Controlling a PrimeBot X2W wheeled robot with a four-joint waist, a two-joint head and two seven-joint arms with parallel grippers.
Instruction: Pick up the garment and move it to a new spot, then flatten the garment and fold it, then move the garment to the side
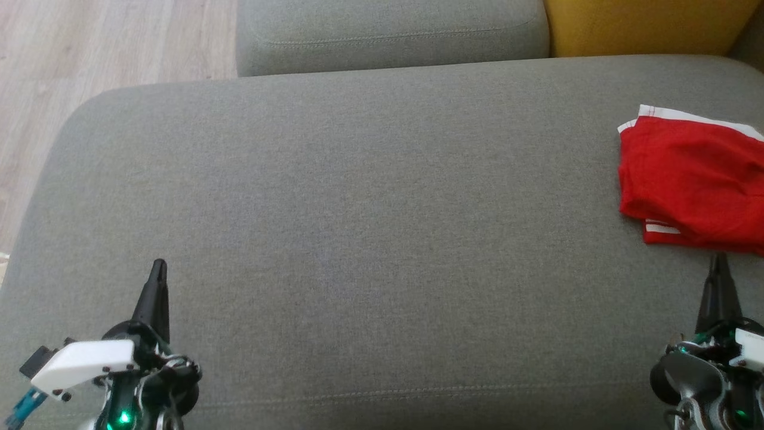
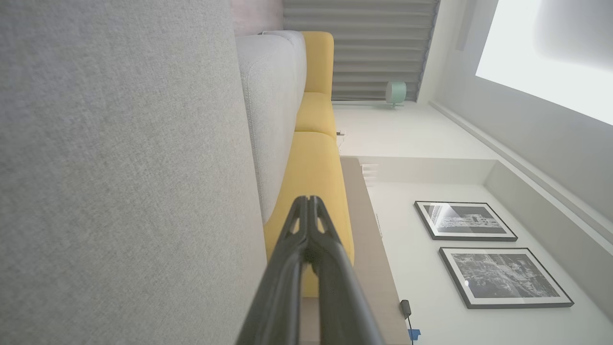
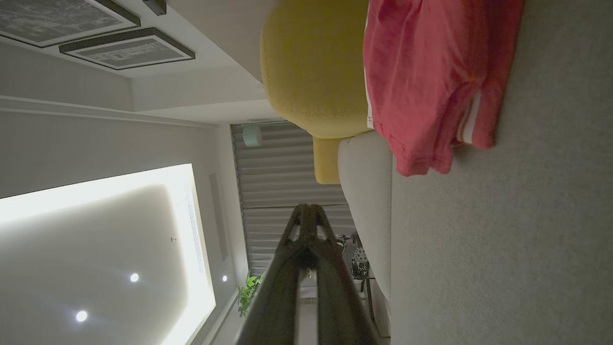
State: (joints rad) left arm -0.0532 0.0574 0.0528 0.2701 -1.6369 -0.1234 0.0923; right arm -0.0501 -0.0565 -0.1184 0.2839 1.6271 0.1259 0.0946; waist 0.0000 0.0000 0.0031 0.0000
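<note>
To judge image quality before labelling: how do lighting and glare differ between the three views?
Head view: even, soft light on the grey cushion, hardly any shadow; the red garment is cut by the frame edge. Left wrist view: bright, the ceiling panel burnt out to white. Right wrist view: darker overall, the garment looks pinkish.

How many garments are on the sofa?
1: a red garment at the right edge of the cushion, ahead of the right gripper. Anything under it would be hidden.
</note>
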